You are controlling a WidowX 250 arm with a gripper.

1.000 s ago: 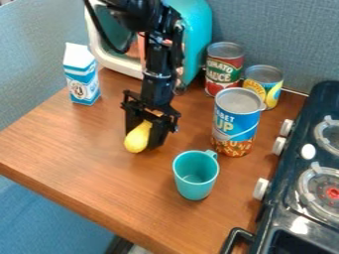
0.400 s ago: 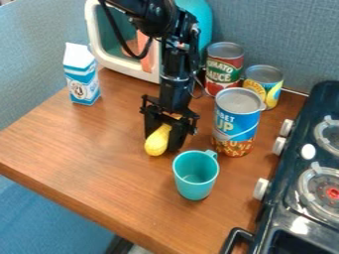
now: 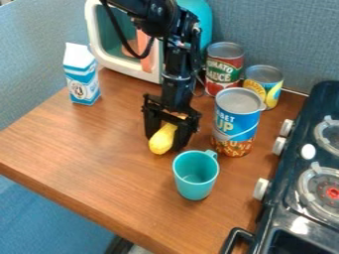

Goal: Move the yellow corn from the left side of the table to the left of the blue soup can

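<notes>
Far L, carton [image 3: 82,80] stands upright near the counter's back L edge, flat base down, so prob. steady there. Next, toy oven [image 3: 122,66] sits at the back, closed front angled toward the work area, presumably for easy access.

Approx. mid-view, gripper [image 3: 167,140] points down, closed on squash [image 3: 161,143]: narrow neck up btwn the fingers, fat end low & tipped toward L. Neck prob. gives the better pinch, being slimmer; w/ the bulk below, it could swing a bit. Can't tell if squash touches the wood.

Just R & nearer the camera, mug [image 3: 194,181] is upright, mouth up, handle toward the cans. Red can [image 3: 224,69] stands at the back; tall can [image 3: 236,124] is in front of it, R of gripper; yellow can [image 3: 265,83] is behind & R of tall can. All upright on flat ends, grouped prob. to keep the front free-ish.

Surface: brown wood-grain counter [image 3: 86,149], edge running diag. Far R, black stove [image 3: 273,218] w/ pale knobs & burners adjoins it. Room: grey-blue wall [image 3: 285,34] behind, blue floor [image 3: 46,218] lower L.
</notes>
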